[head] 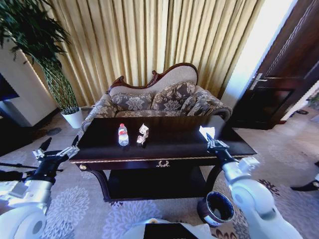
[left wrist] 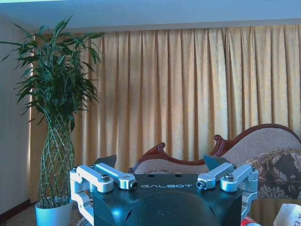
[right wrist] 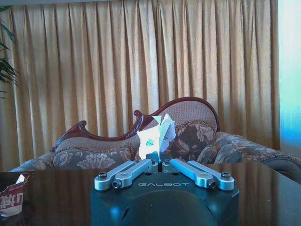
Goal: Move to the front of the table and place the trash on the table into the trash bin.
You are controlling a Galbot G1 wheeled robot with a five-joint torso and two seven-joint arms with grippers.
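The dark glossy table [head: 164, 149] stands right before me. On it a clear plastic bottle [head: 123, 135] lies on its side, with a crushed whitish carton [head: 143, 133] just to its right. My right gripper [head: 211, 143] is over the table's right part, shut on a crumpled white paper piece [head: 206, 131]; in the right wrist view the paper [right wrist: 157, 135] sticks up from the closed gripper [right wrist: 158, 162]. My left gripper [head: 60, 145] hovers open off the table's left end, fingers spread wide [left wrist: 160, 162]. The round dark trash bin [head: 218, 208] sits on the floor by the table's front right leg.
A patterned sofa [head: 159, 102] stands behind the table before gold curtains. A tall plant in a white pot [head: 74, 118] is at the back left. A dark door [head: 284, 79] is at the right. Patterned carpet lies around the table.
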